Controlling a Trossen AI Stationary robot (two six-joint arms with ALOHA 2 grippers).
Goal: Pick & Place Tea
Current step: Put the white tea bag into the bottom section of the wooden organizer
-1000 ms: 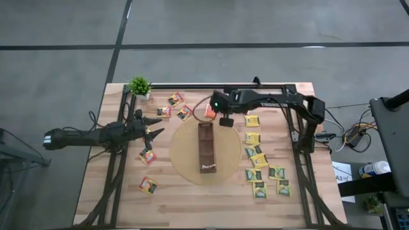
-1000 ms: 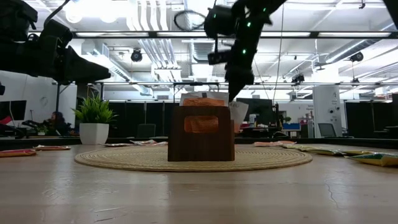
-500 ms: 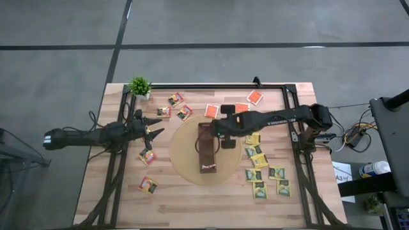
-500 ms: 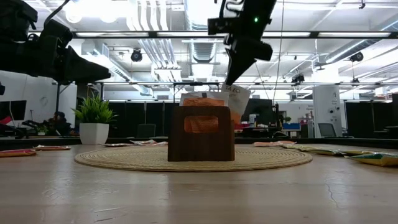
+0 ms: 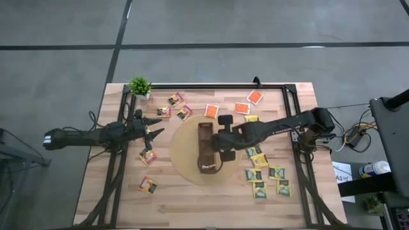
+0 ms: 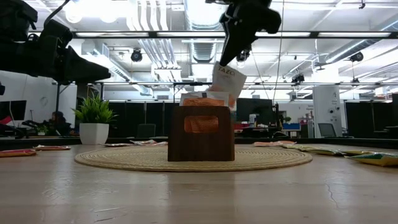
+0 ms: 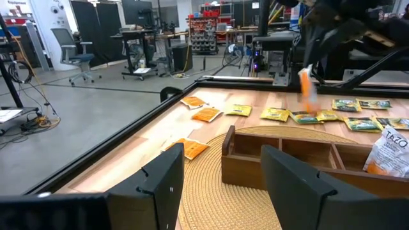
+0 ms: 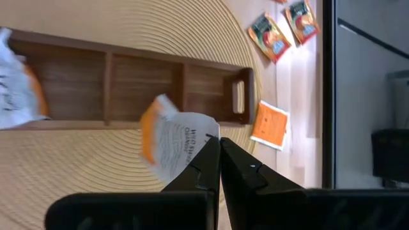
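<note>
My right pincer [image 8: 219,148] is pinched tight on the corner of one orange-and-white tea sachet [image 8: 171,142], which hangs from my fingertips in the air. In the low view the sachet [image 6: 226,79] dangles below my pincer, tilted, its printed face turned toward the camera and its lower edge just above the top of the brown box [image 6: 201,132]. The box [image 5: 206,147] lies under and just beside my pincer, its long axis running away from me across the round woven mat [image 5: 185,160]; one white-and-orange sachet [image 8: 19,86] already sits in its end compartment. My right arm reaches across the table from the right side, stretched nearly straight, wrist over the mat's edge. Loose sachets [image 5: 261,179] lie behind my pincer along my arm. My left pincer [image 5: 153,131] waits well apart at the mat's other side, fingers half open, holding nothing.
</note>
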